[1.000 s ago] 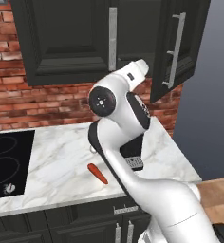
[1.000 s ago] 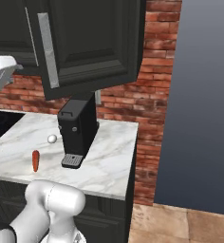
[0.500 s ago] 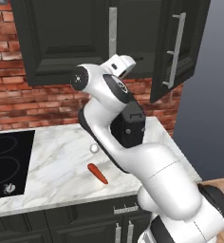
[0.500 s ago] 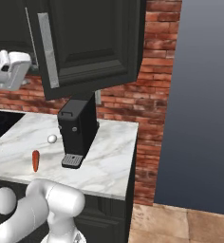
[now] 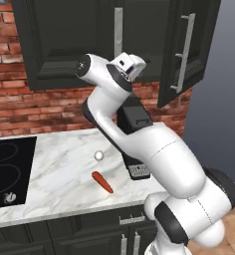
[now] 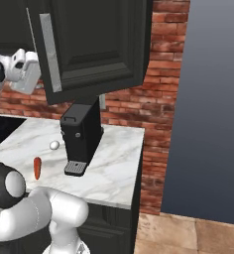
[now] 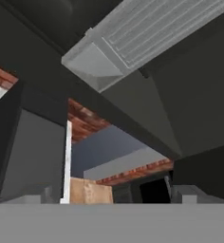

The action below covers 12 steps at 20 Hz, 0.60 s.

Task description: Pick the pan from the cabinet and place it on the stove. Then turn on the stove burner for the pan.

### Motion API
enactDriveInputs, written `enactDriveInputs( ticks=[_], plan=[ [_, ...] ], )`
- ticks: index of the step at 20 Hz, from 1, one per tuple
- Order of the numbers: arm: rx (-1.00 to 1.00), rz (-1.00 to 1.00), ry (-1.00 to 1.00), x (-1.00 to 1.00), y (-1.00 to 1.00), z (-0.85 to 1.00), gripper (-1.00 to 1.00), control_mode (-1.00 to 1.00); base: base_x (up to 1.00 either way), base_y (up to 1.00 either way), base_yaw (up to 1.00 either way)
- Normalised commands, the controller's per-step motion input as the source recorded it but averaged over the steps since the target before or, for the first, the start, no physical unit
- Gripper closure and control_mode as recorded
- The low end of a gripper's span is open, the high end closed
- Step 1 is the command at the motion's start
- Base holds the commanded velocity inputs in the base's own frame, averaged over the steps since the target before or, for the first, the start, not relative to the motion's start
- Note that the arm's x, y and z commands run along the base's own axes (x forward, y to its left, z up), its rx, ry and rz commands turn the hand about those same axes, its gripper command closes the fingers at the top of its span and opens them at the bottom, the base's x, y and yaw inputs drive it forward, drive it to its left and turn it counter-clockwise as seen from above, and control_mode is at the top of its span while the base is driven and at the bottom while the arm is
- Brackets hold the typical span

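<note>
Two fingertips (image 7: 36, 194) of the claw (image 7: 113, 195) set apart, nothing between them, pointing up at the cabinet (image 5: 59, 45).

Closest ahead of the claw, just above the gap: a brushed-silver bar handle (image 7: 147, 38), running slantwise across the hand view and not yet gripped. Judged to be the bar of the open right door, since the hand faces that door in the right base view. Straight ahead of the claw, that door (image 5: 186, 30) swung well out from the cabinet front.

No sign of the pan anywhere; most likely hidden inside the cabinet.

Step in hand, as a judgement: getting the cabinet open, so the very start of the task. Nothing lifted, nothing on the cooktop, no knob touched.

Next move: bring the bar squarely between the fingertips, close on it, then pull outward along the door's arc rather than straight back. Worth watching for a glancing grip, given the slant of the bar against the fingers.

Well below the claw, on the marble counter (image 5: 59, 169): a black coffee machine (image 6: 82, 131), a small white ball (image 5: 98, 155) and an orange carrot (image 5: 102, 182). Farther off, down and to the claw's left, the stove (image 5: 10, 159) with bare rings and small silver knobs (image 5: 9, 197) at its near edge.
</note>
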Motion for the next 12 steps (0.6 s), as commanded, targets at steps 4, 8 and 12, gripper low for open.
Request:
enactDriveInputs(
  ticks=[4,8,12],
  plan=[
    [0.0,-0.09,0.13,0.12,-0.46,-0.22,-1.0,-1.0,0.0,0.0,0.0],
    [0.0,-0.09,0.14,0.03,-0.53,-0.23,-1.0,-1.0,0.0,0.0,0.0],
    [0.0,-0.14,0.03,-0.55,-0.8,-0.14,-1.0,-1.0,0.0,0.0,0.0]
  ],
)
